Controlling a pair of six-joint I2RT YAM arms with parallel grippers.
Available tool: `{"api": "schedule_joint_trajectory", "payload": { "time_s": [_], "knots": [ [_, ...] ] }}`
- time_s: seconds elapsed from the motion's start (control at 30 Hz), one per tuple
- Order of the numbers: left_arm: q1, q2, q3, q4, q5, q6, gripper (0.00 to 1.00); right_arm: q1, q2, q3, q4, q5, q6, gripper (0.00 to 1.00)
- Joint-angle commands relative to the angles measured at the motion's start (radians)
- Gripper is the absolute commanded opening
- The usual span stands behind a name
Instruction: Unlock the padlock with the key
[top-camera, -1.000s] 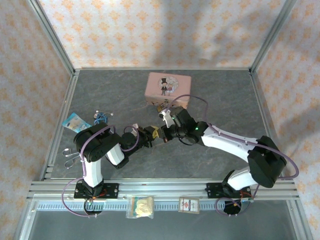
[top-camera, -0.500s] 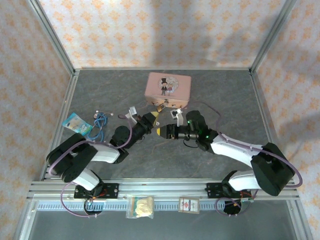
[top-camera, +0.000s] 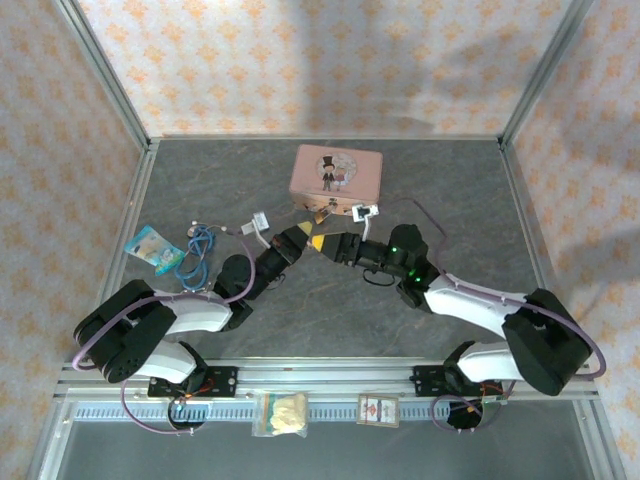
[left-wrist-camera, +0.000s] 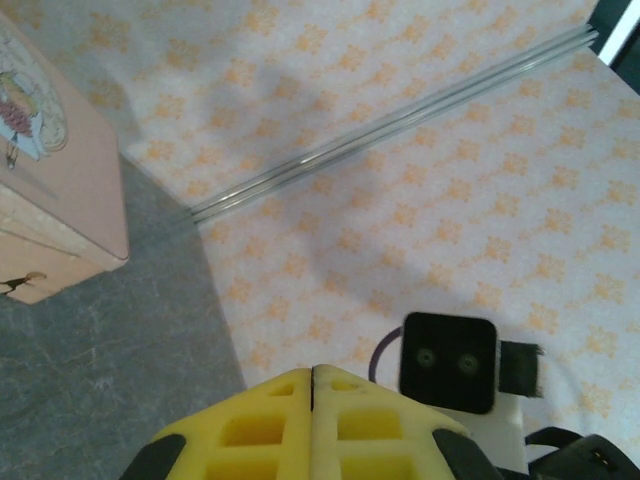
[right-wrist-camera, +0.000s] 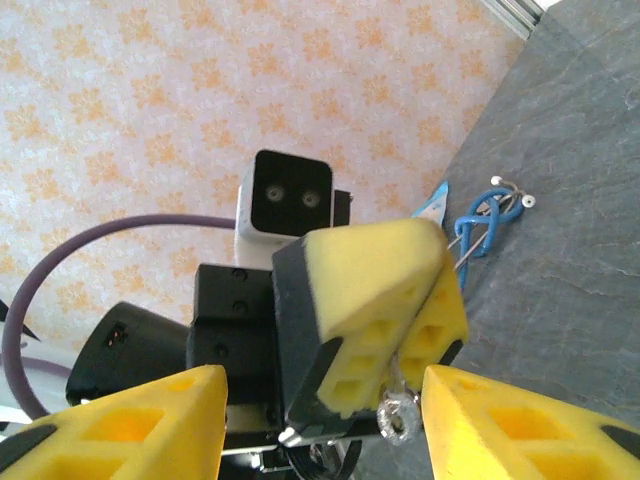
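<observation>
My left gripper (top-camera: 300, 236) points toward the pink tin (top-camera: 336, 178), its yellow pads (left-wrist-camera: 313, 375) pressed together. In the right wrist view those pads pinch a small silvery key (right-wrist-camera: 398, 418), whose holed head sticks out below them. My right gripper (top-camera: 326, 243) faces the left one tip to tip and is open (right-wrist-camera: 320, 400), with its two yellow fingers (right-wrist-camera: 150, 420) either side of the left gripper's pads and not touching them. A tiny brass-gold padlock (top-camera: 321, 214) lies at the tin's front edge, just beyond both grippers.
A blue cord (top-camera: 200, 243) and a light-blue packet (top-camera: 152, 247) lie at the left, and the cord (right-wrist-camera: 490, 215) appears again in the right wrist view. Two small bags (top-camera: 280, 412) sit on the front rail. The tin's side (left-wrist-camera: 60, 200) is close on the left.
My right gripper has opened and risen. The left arm has stretched forward from its folded pose, carrying the key toward the tin. Both gripper tips now sit nearer the padlock.
</observation>
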Motion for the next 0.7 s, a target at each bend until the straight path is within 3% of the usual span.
{"api": "schedule_joint_trajectory", "payload": {
  "time_s": [0.0,0.47,0.67],
  "knots": [
    [-0.005,-0.01,-0.023,0.109,-0.004,0.051,0.0,-0.004,0.03,0.024,0.084,-0.012,0.024,0.53],
    [-0.008,0.019,-0.049,0.212,-0.014,0.014,0.0,0.002,0.173,0.017,0.305,-0.108,0.171,0.35],
    [-0.01,0.041,-0.048,0.23,-0.008,-0.004,0.0,0.008,0.185,0.023,0.322,-0.112,0.176,0.25]
  ]
}}
